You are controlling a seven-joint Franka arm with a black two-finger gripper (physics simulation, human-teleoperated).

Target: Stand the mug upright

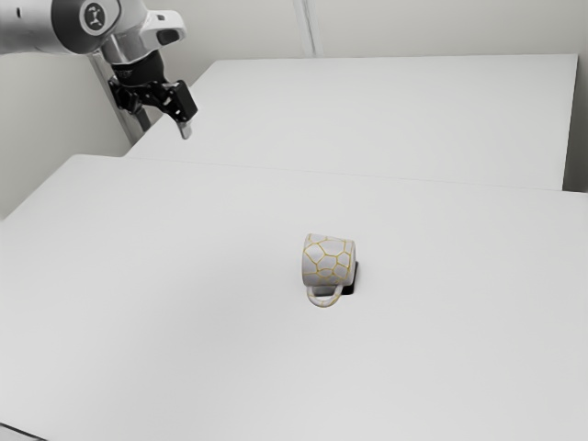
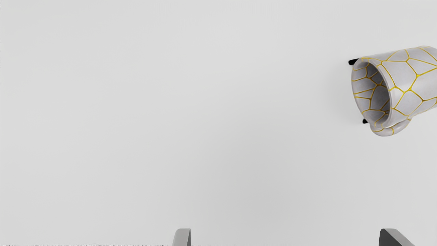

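Mug (image 1: 328,261) being seen sideways, handle (image 1: 322,304) at six o'clock (exterior view), gripper (image 2: 286,237) wide; probably stiff, kinda slick, body (image 2: 414,80) being favored for grip.

Mug (image 1: 328,261) on table (image 1: 184,322), small piece (image 1: 350,290) partly beneath it.

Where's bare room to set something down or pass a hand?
Bare tabletop lies between the mug and the table edge toward the exterior view's left, and beyond the mug toward its right. A hand could likely pass below the raised end effector. Crowded: the mug's mouth, something black beside it.
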